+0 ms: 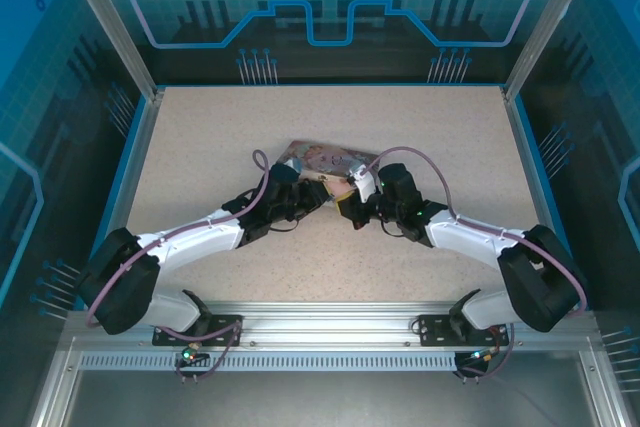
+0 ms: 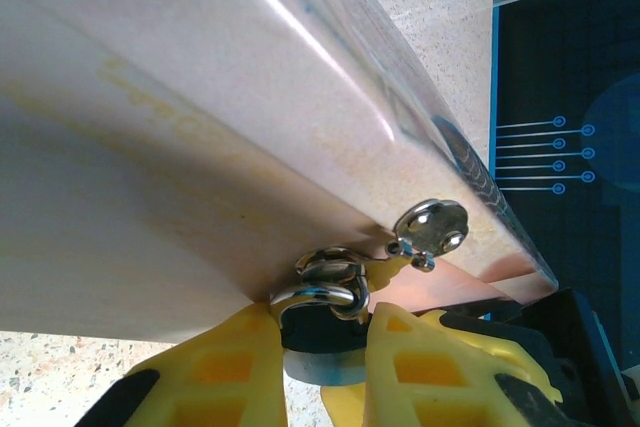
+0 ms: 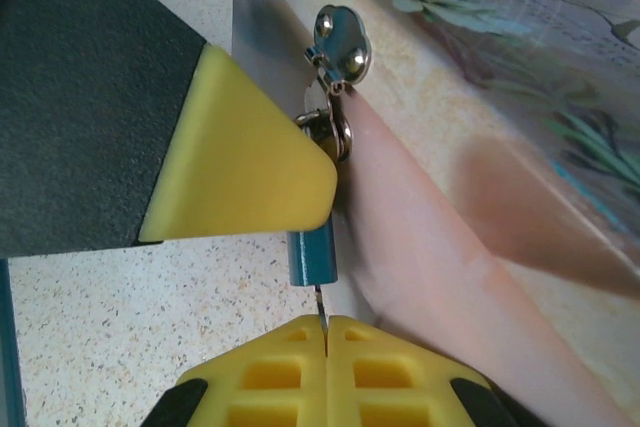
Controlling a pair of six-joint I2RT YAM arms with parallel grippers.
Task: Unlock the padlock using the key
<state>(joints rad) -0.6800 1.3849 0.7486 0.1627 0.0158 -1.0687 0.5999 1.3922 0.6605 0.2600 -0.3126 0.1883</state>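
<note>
The padlock has a blue-teal body, and its silvery shackle hangs through the hasp of a pink illustrated box. My left gripper is shut on the padlock's body, one yellow finger on each side. The key is a thin grey blade, and its tip sits in the bottom of the padlock. My right gripper is shut on the key just below the padlock. In the top view, both grippers meet at the box's near edge.
The box lies tilted on the speckled beige table, mid-table. Its pink side wall runs close along the right of my right gripper. Blue transparent walls enclose the table at the left, right and back.
</note>
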